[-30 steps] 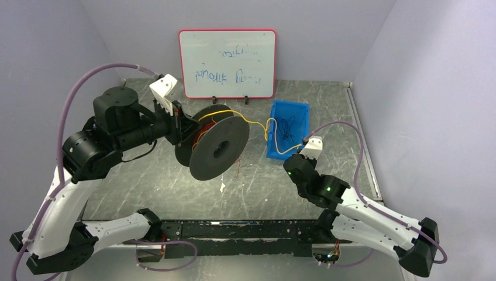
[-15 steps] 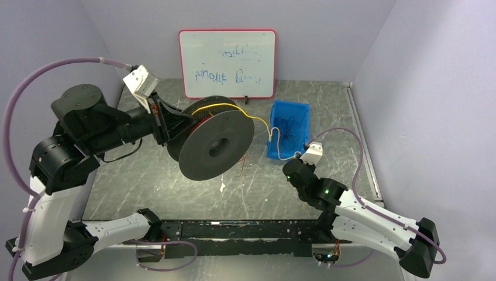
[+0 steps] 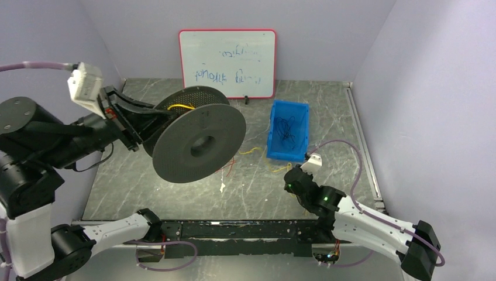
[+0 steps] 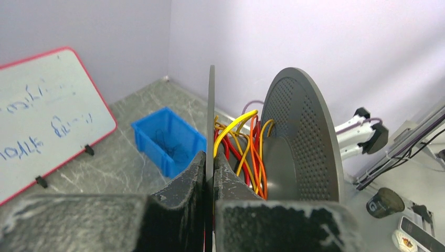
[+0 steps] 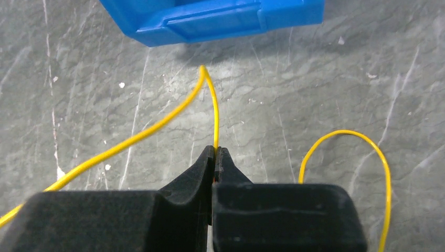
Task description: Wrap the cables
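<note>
Within right pincer (image 5: pixel 214 153), up close: yellow cable (image 5: pixel 215 121)

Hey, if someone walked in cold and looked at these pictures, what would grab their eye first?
First, the big black spool, which the left hand clamps by one flange and holds up over the left half of the table, with yellow and orange cables wound on its hub. Next, the right hand, low near the blue bin, is shut on a yellow cable that trails away across the tabletop.
</note>
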You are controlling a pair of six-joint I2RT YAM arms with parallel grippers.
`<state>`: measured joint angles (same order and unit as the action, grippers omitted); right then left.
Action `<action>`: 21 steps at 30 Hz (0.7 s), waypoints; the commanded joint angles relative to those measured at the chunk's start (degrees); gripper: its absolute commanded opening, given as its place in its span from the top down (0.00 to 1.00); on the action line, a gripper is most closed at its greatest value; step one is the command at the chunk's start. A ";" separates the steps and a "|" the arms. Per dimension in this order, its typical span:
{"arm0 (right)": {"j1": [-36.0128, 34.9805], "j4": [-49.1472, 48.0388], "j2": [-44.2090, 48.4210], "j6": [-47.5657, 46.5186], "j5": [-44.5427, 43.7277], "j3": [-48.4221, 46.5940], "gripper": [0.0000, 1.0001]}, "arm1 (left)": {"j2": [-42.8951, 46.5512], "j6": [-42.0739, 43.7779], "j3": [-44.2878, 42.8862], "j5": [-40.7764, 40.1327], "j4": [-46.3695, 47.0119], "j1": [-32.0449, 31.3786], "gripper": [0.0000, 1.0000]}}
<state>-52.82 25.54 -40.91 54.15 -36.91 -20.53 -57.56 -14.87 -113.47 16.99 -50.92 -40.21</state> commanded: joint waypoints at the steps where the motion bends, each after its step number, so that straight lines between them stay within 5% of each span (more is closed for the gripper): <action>1: 0.18 -3.79 3.44 4.07 2.38 2.79 1.00 | -0.27 -1.65 -5.69 -0.82 2.85 0.28 0.93; 9: 0.07 -10.96 6.57 3.03 9.12 8.54 1.00 | 2.59 -3.50 4.19 -14.22 9.99 0.23 0.93; 21: -5.98 -23.03 -0.52 2.40 13.77 11.73 1.00 | -1.84 -3.01 12.52 -30.24 19.89 0.22 0.93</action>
<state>-55.64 8.36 -38.46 56.47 -23.75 -9.06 -58.06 -17.58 -101.65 -6.48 -41.36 -40.21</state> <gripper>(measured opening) 0.016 0.090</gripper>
